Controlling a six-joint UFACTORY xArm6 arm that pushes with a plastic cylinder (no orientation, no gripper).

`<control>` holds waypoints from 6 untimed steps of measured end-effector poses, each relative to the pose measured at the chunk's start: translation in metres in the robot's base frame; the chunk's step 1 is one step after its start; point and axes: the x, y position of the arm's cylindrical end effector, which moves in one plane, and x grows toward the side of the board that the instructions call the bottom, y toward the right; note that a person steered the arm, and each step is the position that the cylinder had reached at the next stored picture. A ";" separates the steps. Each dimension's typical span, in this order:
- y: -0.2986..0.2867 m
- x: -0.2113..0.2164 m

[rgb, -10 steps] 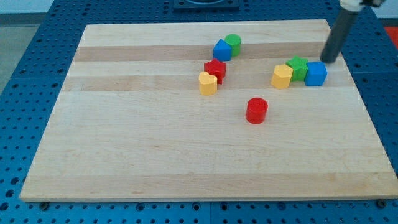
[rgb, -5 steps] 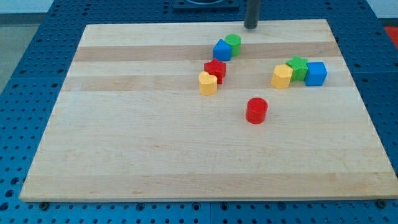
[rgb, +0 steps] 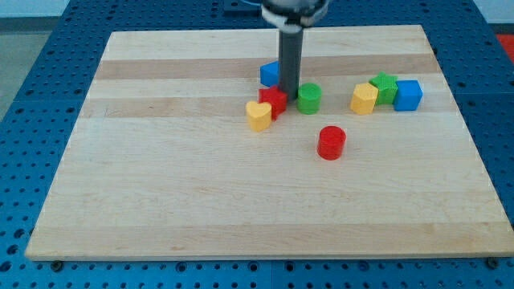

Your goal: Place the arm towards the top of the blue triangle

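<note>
Since the earlier frame, my tip (rgb: pixel 288 94) has been brought from the far edge down into the middle cluster, where the green cylinder (rgb: pixel 308 98) has been pushed to its right and the blue triangle (rgb: pixel 270 74) nudged left. The blue triangle is seen just left of the upright dark rod, partly hidden, so its pointing direction and long axis cannot be told. No jaws are carried; the tip is set beside the red block (rgb: pixel 272 100), with the yellow block (rgb: pixel 259 116) at near left.

An upright dark rod descends from the view's top edge, its mount blurred, and my tip (rgb: pixel 288 95) rests low near the board's upper middle.
</note>
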 end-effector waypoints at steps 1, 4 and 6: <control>-0.011 0.044; -0.014 -0.019; -0.068 -0.042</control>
